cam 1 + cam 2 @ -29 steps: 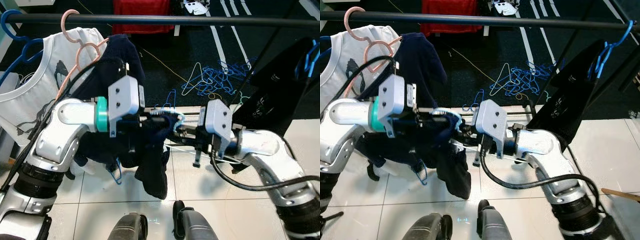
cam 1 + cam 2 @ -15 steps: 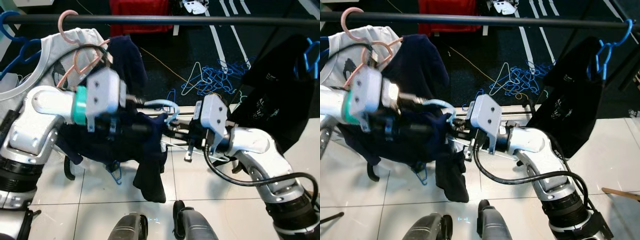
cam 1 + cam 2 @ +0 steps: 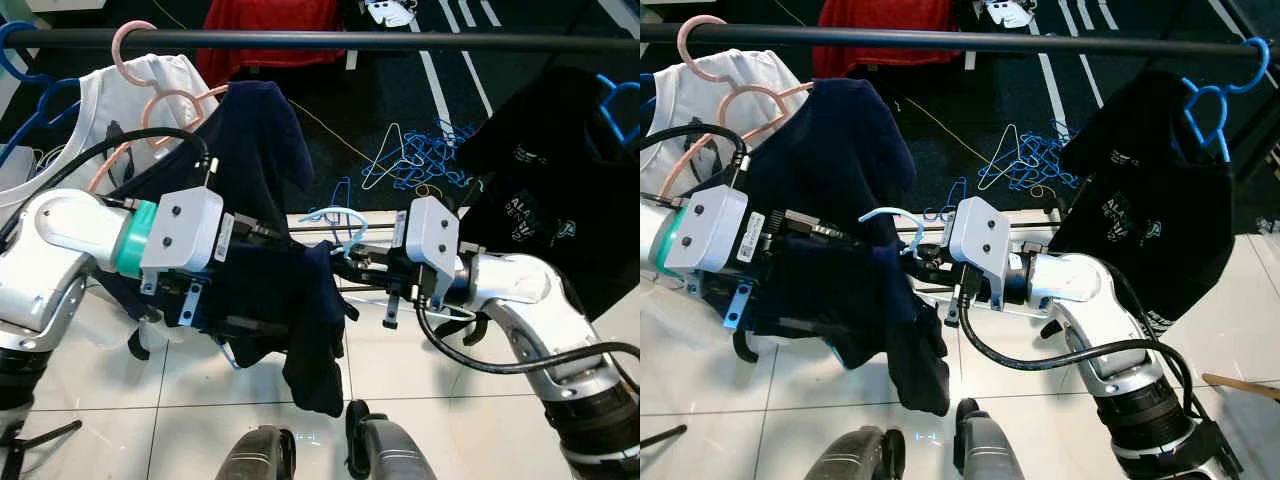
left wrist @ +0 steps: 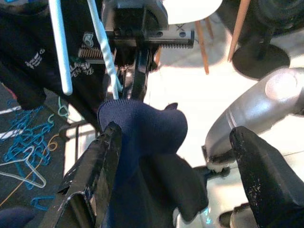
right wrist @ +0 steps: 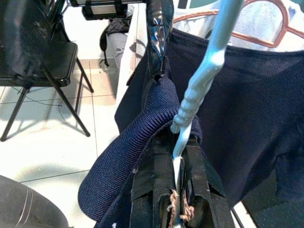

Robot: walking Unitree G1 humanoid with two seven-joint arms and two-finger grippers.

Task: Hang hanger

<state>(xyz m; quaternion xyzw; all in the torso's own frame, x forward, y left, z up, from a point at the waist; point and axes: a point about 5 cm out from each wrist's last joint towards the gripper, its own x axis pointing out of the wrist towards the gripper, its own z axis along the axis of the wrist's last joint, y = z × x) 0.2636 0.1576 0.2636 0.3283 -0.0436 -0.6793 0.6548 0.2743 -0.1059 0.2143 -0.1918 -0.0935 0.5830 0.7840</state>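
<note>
Left eye view: you stand on white floor tiles [image 3: 420, 400] that give way to dark matting beyond the black rail [image 3: 330, 40]. A heap of blue hangers [image 3: 425, 160] lies on that matting, past both grippers. On the rail hang a white shirt [image 3: 130, 100] on a blue hanger [image 3: 150, 90] and a black shirt [image 3: 545, 180].

Right eye view: the pale blue hanger [image 3: 895, 218] carries a navy garment [image 3: 840, 260] that drapes between the two grippers, below the rail.

Left wrist view: your left gripper [image 4: 178, 156] has its fingers spread wide, the navy cloth bunched between them.

Right wrist view: your right gripper [image 5: 178, 190] has its fingers pressed together on the pale blue hanger's wire, the navy cloth against them.
</note>
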